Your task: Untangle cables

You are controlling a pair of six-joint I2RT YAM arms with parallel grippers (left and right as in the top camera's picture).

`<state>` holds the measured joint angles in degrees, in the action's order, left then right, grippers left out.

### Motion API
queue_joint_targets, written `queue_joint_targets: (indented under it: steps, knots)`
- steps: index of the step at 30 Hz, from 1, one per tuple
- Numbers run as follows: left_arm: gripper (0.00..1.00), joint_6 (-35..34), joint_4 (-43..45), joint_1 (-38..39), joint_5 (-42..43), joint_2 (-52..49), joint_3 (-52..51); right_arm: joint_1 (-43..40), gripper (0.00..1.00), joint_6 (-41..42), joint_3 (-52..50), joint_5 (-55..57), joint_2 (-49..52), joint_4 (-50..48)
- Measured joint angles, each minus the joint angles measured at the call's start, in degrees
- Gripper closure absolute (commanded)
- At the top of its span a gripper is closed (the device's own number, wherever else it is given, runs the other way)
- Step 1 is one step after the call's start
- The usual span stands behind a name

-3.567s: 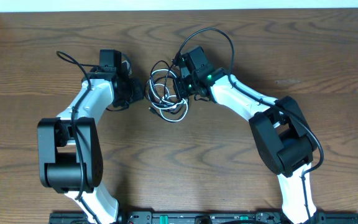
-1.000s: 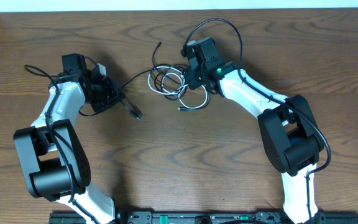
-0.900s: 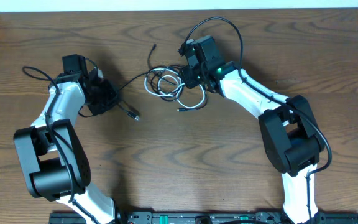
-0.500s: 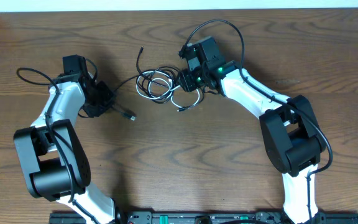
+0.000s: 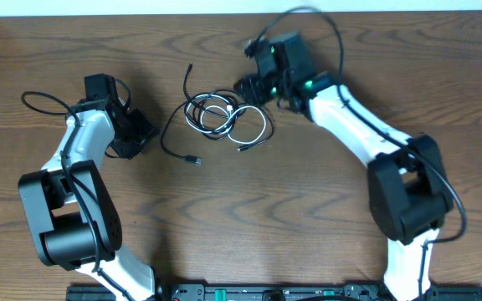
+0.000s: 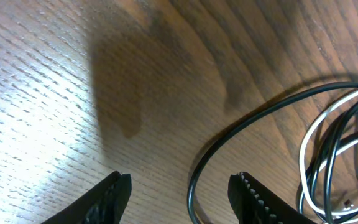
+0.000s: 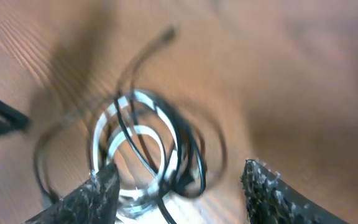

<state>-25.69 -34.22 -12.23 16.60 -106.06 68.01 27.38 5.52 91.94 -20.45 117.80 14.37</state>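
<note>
**A:** Where are the cables (image 5: pixel 218 117) right now?

**B:** They lie in a loose knot on the surface (image 5: pixel 308 217), toward 12 o'clock from its middle. The black cord (image 6: pixel 227 134) sweeps out of the knot toward 8 o'clock and ends in a plug (image 5: pixel 195 159). The white cord (image 5: pixel 266 130) loops out toward 4 o'clock.

**A:** And the hands?

**B:** The left hand (image 6: pixel 179 190) hovers at 9 o'clock of the knot. Its jaws are parted about halfway and hold nothing; the black cord only runs along the surface beneath them. The right hand (image 5: pixel 253 84) is at 1 o'clock of the knot, also spread and empty, though its wrist view is blurred.

**A:** What has changed from a second ago?

**B:** Then the left hand was clamped on the black cord near its plug. It has let go, and the tail has settled nearer the knot. The right hand has lifted off the coils toward 12 o'clock.

**A:** So how should the regrasp go?

**B:** I'd take one cord per hand. The left should take the free black tail, well away from the crossings. The right should pin the white loop. Then draw slowly toward 9 o'clock and watch that the coils slip rather than tighten.
</note>
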Motion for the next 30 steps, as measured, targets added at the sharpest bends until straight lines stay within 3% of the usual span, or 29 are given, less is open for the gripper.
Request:
queue_joint_targets:
  steps: [7,14,30]
  knots:
    - [0.44,0.04,0.39,0.15,2.64,0.0,0.0,1.03,0.33,-0.22,1.38,-0.81,-2.56,7.04]
    - [0.44,0.66,1.73,2.82,3.02,0.0,0.0,3.21,0.42,-1.44,1.36,-3.17,0.35,10.78]
    - [0.44,1.33,2.36,5.01,3.02,0.0,0.0,6.97,0.41,14.8,1.31,-0.79,2.82,15.17]
